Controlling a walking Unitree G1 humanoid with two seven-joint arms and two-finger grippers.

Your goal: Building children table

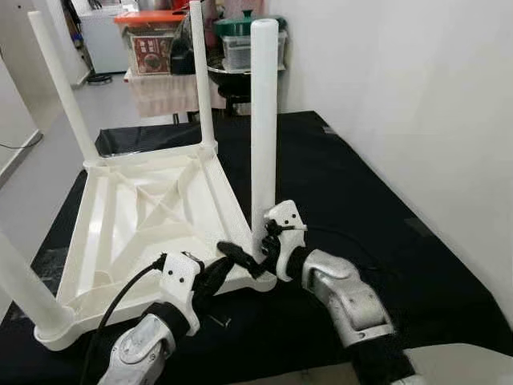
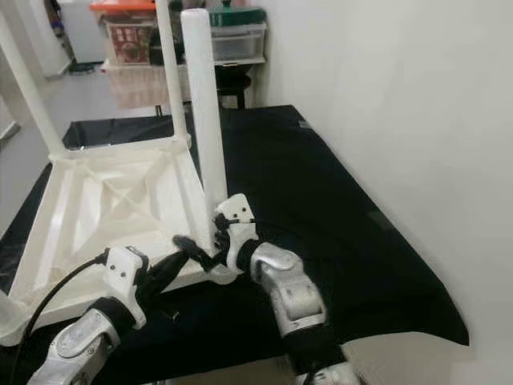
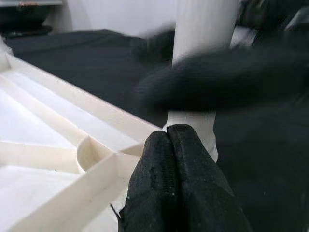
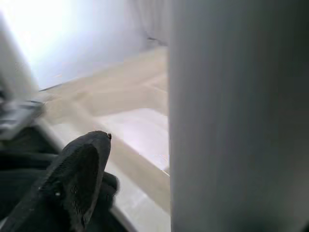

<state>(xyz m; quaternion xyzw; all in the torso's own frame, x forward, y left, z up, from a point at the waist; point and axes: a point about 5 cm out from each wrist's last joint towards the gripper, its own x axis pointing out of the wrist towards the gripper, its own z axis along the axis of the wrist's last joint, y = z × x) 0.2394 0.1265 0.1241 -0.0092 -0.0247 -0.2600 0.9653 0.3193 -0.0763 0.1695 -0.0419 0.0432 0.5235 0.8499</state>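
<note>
A white table (image 1: 152, 216) lies upside down on a black mat (image 1: 361, 208), its legs pointing up. Behind it stand boxes (image 1: 152, 40) and a cloth-covered stand (image 1: 168, 92). A white wall (image 1: 417, 96) runs along the right side.

The near right leg (image 1: 264, 120) stands straight up at the table's corner. The right gripper (image 1: 268, 241) is at the bottom of this leg, its fingers around it. The left gripper (image 1: 240, 258) is near the same corner, and its two fingers (image 3: 174, 183) are pressed together on nothing.

The near left leg (image 1: 20, 281) is cut off at the edge. The right wrist view is blurry.
</note>
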